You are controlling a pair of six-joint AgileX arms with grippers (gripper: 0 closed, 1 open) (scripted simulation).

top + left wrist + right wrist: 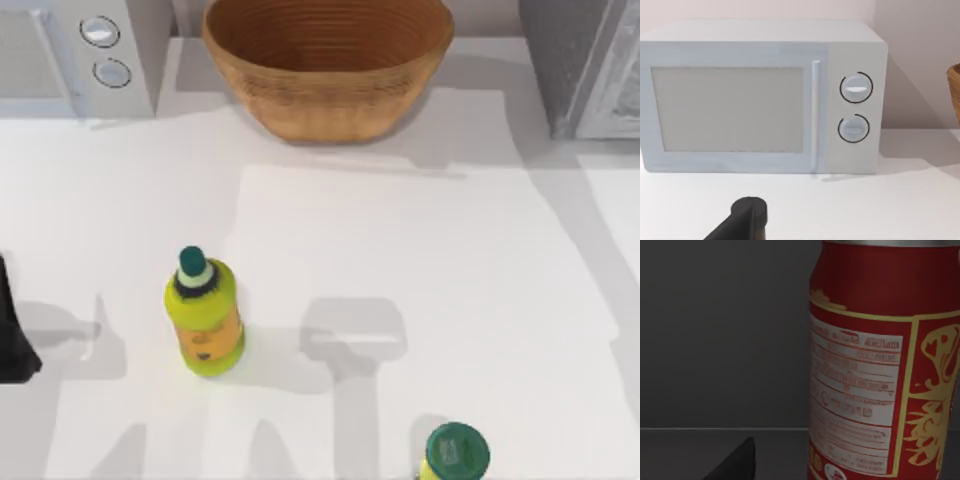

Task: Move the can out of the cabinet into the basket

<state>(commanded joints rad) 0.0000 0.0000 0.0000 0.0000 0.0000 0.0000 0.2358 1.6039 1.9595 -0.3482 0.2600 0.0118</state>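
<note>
The right tool [735, 462] sits inside the dark cabinet [575, 60] just beside the upright can [880, 365]; whether it stands apart or together, I cannot tell. The left tool [742, 220] is parked at the surface's [420, 260] left edge, facing the white appliance [760, 95].

Red can [880, 365] upright in dim grey interior (probably cabinet [585, 65], back right); basket [328, 62] back centre.
</note>
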